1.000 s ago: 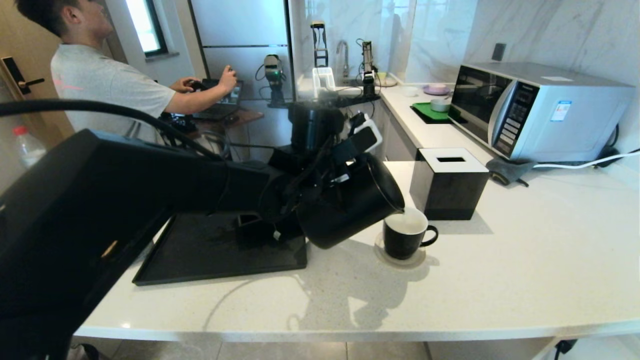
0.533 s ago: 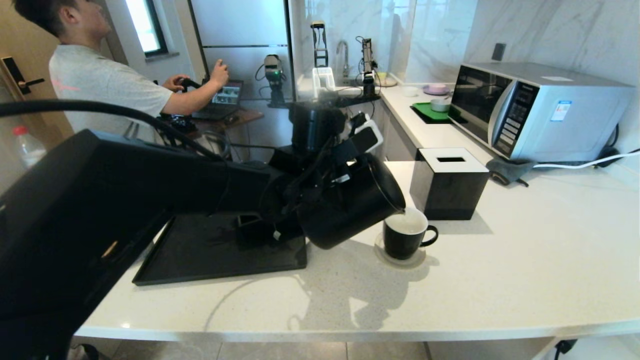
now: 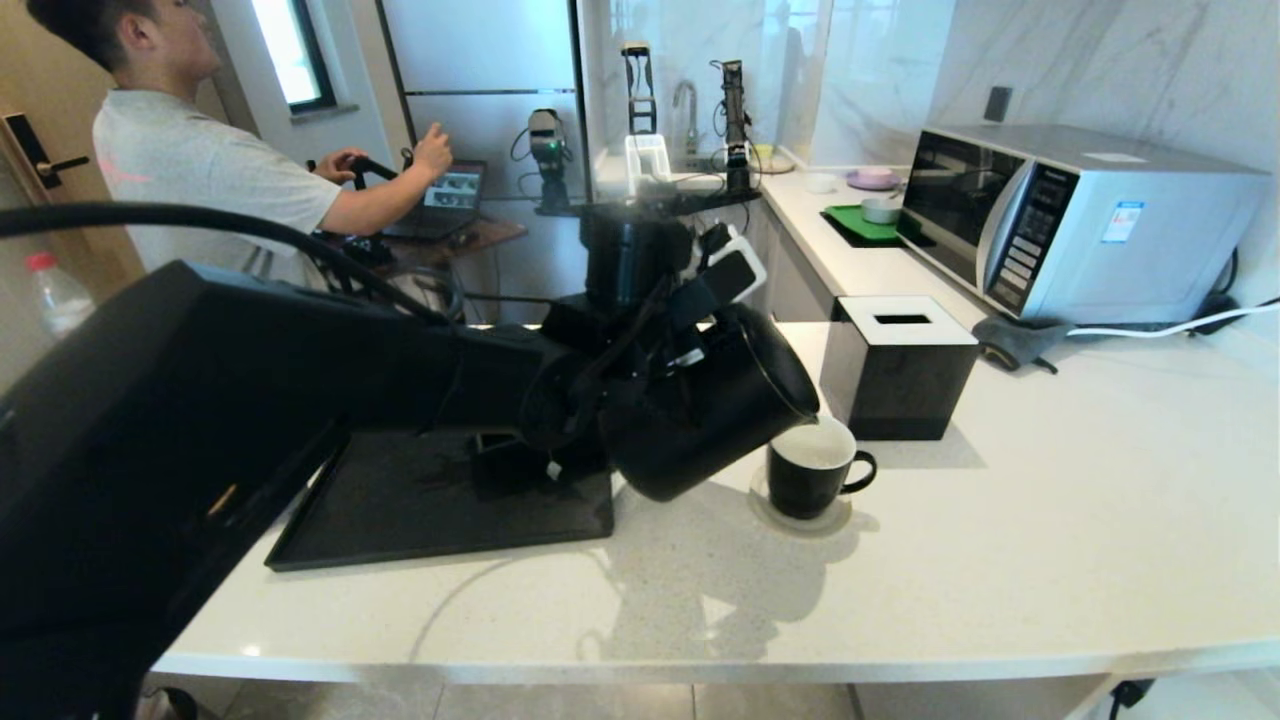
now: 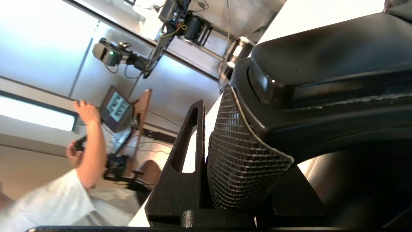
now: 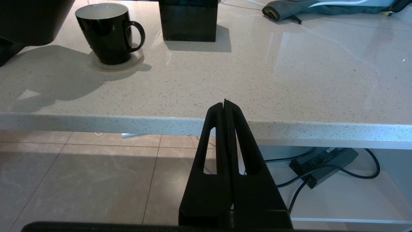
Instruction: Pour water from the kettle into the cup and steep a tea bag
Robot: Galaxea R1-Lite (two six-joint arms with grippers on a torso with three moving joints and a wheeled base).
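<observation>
While the left gripper (image 3: 668,345) clamps the handle of the kettle (image 3: 705,415), the black jug hangs tilted above the white countertop (image 3: 1000,540), its spout end lowered over the rim of the cup (image 3: 812,468). The left wrist view shows the grip up close: a textured finger pad (image 4: 239,161) presses against the handle, with the outer finger (image 4: 186,167) just beside it. The cup, a black mug with a white inside, stands upright on a pale round coaster (image 3: 800,515), its ear handle turned to the robot's right. Whether any water is leaving the spout cannot be told (the liquid is not visible at the lip). Behind the cup sits a black square tissue box (image 3: 897,368), and to the robot's left of the kettle lies a black tray (image 3: 400,510) flat on the counter. A microwave (image 3: 1075,225) stands farther back against the marble wall. The right gripper (image 5: 225,106) is parked low in front of the counter edge, its two fingers pressed together with nothing between them. In the background a person (image 3: 190,165) in a light T-shirt reaches toward a laptop (image 3: 450,195) on a small table.
</observation>
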